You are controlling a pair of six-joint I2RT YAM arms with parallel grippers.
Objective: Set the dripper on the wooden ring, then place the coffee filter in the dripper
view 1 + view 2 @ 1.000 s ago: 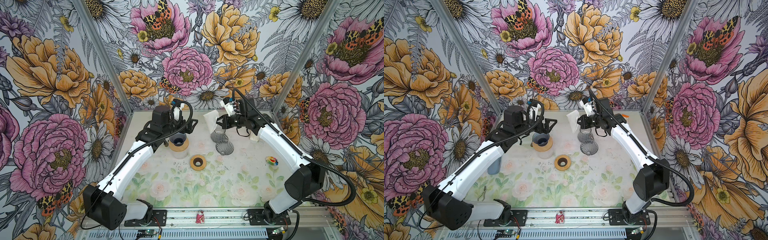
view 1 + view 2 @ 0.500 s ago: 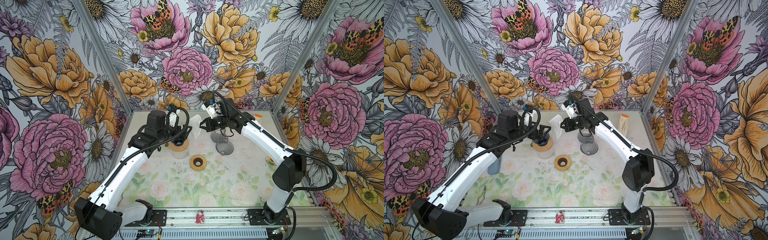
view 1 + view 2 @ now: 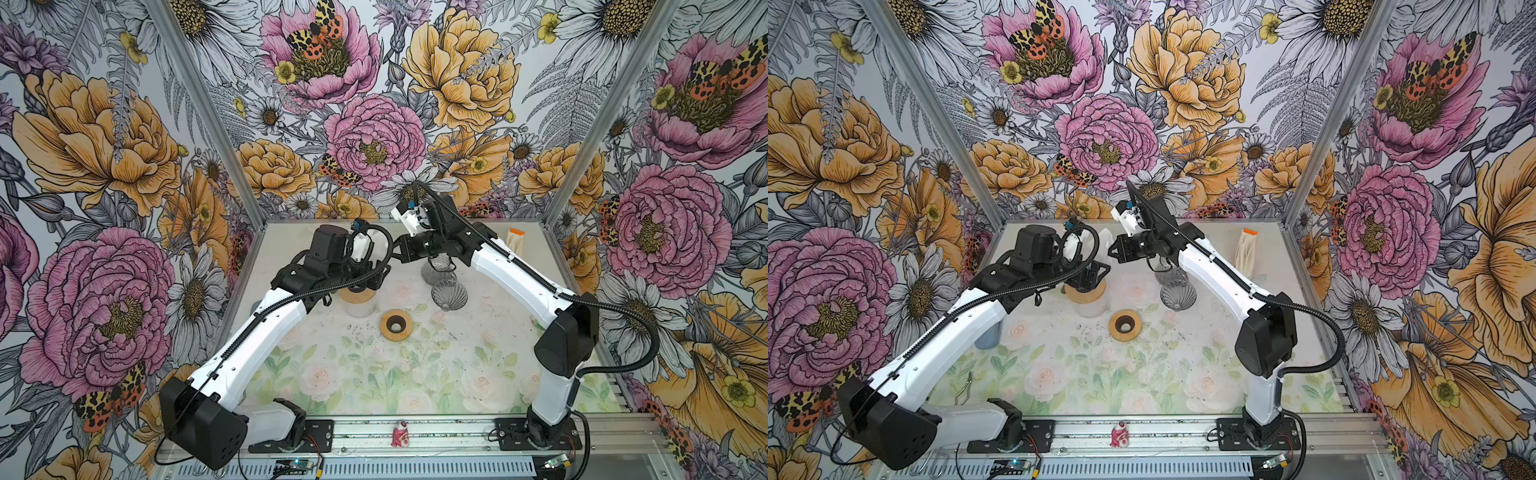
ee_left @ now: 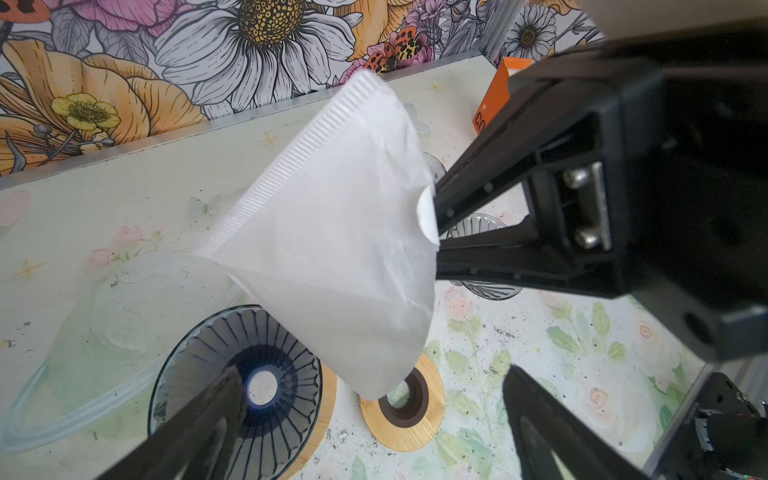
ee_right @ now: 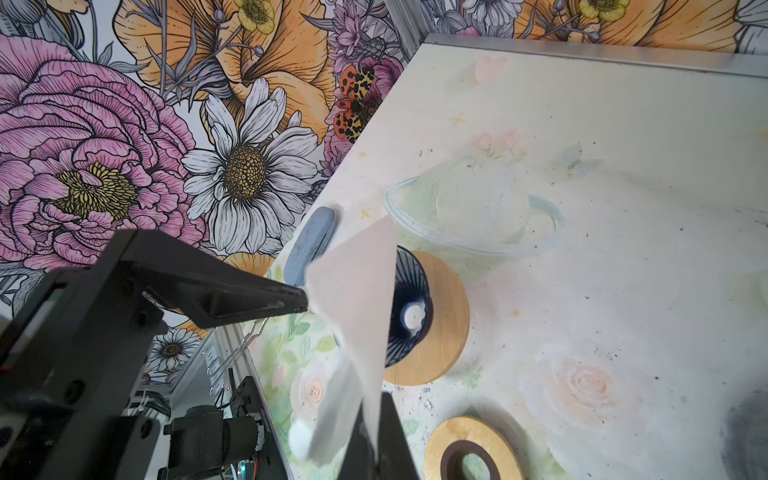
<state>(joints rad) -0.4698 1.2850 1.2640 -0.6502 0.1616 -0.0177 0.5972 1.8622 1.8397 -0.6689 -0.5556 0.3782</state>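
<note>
- The paper coffee filter (image 4: pixel 332 232) is hanging in the air, its cone point dipping toward the dark ribbed dripper (image 4: pixel 286 361) just below, not yet inside.
- It is looking feather-light, thin and floppy. I'd guess it creases or tears easily, so the crimped seam or the rim seems the safest place to pinch.
- The right hand (image 4: pixel 434 222) is clamping shut on the filter's rim tab.
- The left hand (image 4: pixel 372 374) is gaping wide, gripping nothing, hovering near the dripper.
- The dripper is sitting on a wooden base (image 5: pixel 446 316) on the counter (image 4: pixel 124 199).
</note>
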